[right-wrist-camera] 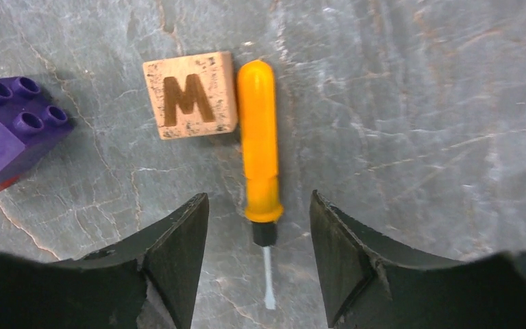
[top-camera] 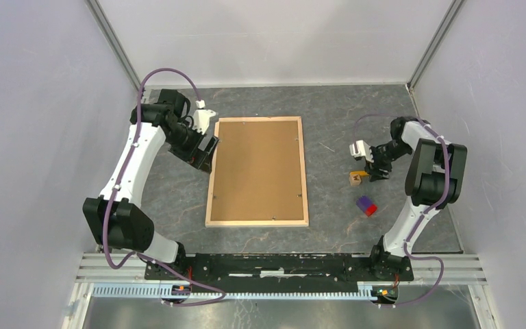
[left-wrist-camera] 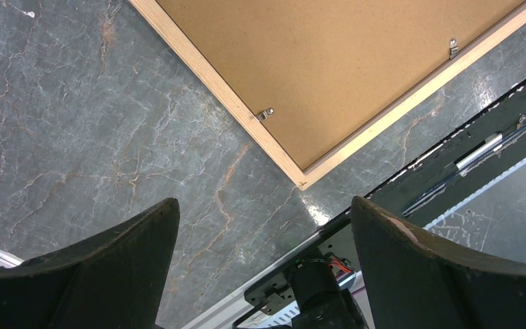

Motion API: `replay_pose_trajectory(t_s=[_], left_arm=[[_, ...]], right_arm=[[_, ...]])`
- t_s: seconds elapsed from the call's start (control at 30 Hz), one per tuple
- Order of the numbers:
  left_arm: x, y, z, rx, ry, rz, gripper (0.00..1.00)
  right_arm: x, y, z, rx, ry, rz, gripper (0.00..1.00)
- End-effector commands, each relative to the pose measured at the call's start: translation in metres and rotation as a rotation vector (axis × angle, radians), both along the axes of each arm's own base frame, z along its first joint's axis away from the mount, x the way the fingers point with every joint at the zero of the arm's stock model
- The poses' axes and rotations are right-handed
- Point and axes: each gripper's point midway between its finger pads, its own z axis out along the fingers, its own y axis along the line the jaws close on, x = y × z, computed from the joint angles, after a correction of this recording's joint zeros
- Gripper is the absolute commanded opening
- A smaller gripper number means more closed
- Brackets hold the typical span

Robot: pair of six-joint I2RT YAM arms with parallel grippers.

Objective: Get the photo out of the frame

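right gripper [right-wrist-camera: 259, 205] straddles the screwdriver [right-wrist-camera: 259, 137], jaws parted, untouching; grip at the handle's shaft end, squarely. left gripper [left-wrist-camera: 264, 202] gapes beside the frame [left-wrist-camera: 212, 75].

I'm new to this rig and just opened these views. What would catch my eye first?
A large frame lies face-down mid-table, its brown backing panel up. Right of it, the right gripper straddles an orange-handled screwdriver with jaws apart, beside a wooden M block and a purple brick. The left gripper hovers wide open beside the frame's left edge.
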Motion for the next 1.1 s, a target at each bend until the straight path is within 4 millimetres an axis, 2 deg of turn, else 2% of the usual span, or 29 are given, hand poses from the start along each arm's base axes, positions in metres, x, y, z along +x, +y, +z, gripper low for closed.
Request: replay_pose_trajectory(t_s=[0.0, 0.2, 0.33, 0.43, 0.53, 0.6, 0.7, 0.8, 0.97, 1.07], left_arm=[[0.004, 0.002, 0.010, 0.012, -0.066, -0.010, 1.00], [0.008, 0.002, 0.014, 0.011, -0.082, 0.001, 1.00], [0.023, 0.000, 0.030, -0.004, -0.136, 0.051, 1.00], [0.031, -0.009, 0.047, -0.056, -0.183, 0.059, 1.00], [0.043, -0.013, 0.070, -0.101, -0.286, 0.100, 1.00], [0.053, -0.009, 0.088, -0.114, -0.378, 0.168, 1.00], [0.064, -0.006, 0.106, -0.149, -0.486, 0.262, 1.00], [0.062, -0.012, 0.125, -0.215, -0.525, 0.287, 1.00], [0.054, -0.037, 0.153, -0.323, -0.441, 0.206, 1.00], [0.045, -0.052, 0.162, -0.418, -0.410, 0.182, 1.00]], right_arm=[[-0.007, -0.013, -0.021, -0.074, 0.013, 0.012, 0.60], [-0.004, -0.026, -0.030, -0.136, 0.022, -0.034, 0.42], [0.020, -0.043, -0.024, -0.185, -0.018, -0.108, 0.24], [0.044, -0.048, -0.006, -0.173, -0.073, -0.167, 0.00], [0.069, -0.044, 0.023, -0.121, -0.142, -0.226, 0.00], [0.087, -0.038, 0.051, -0.067, -0.196, -0.264, 0.00], [0.102, -0.021, 0.096, 0.045, -0.257, -0.292, 0.00], [0.106, 0.005, 0.142, 0.153, -0.315, -0.280, 0.00], [0.089, 0.070, 0.205, 0.297, -0.381, -0.201, 0.00], [0.076, 0.119, 0.232, 0.389, -0.392, -0.164, 0.00]])
